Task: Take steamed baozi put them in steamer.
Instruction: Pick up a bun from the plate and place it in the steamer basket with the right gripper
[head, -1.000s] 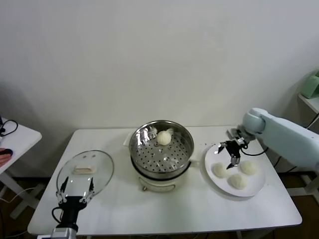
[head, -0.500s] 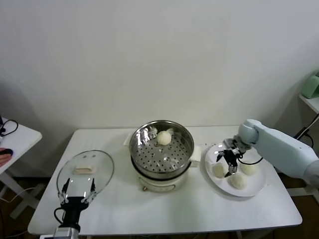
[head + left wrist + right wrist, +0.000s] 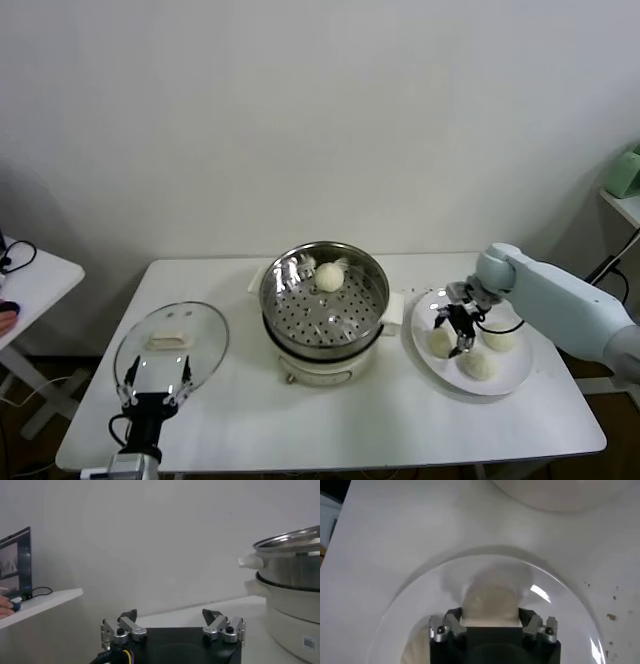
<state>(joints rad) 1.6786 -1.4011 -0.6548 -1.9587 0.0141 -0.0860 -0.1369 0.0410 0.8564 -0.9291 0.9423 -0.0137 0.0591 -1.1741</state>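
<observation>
Descended since earlier frame: right gripper (image 3: 449, 335), now low over flat white plate (image 3: 515, 375), fingers straddling nearest cream-white domed bun (image 3: 490, 602), partly closed about it; firm pinch not confirmed. One bun in shiny perforated steel steamer basket (image 3: 285, 305) to left. Left gripper (image 3: 154, 383) parked, spread.

Right arm reaches in from the right edge of the head view, right gripper (image 3: 448, 334) pointed down at mid-right, fingers (image 3: 454, 625) starting to close around a bun (grip not yet snug). Left gripper (image 3: 153, 381) idles at lower left, fingers spread apart.
</observation>
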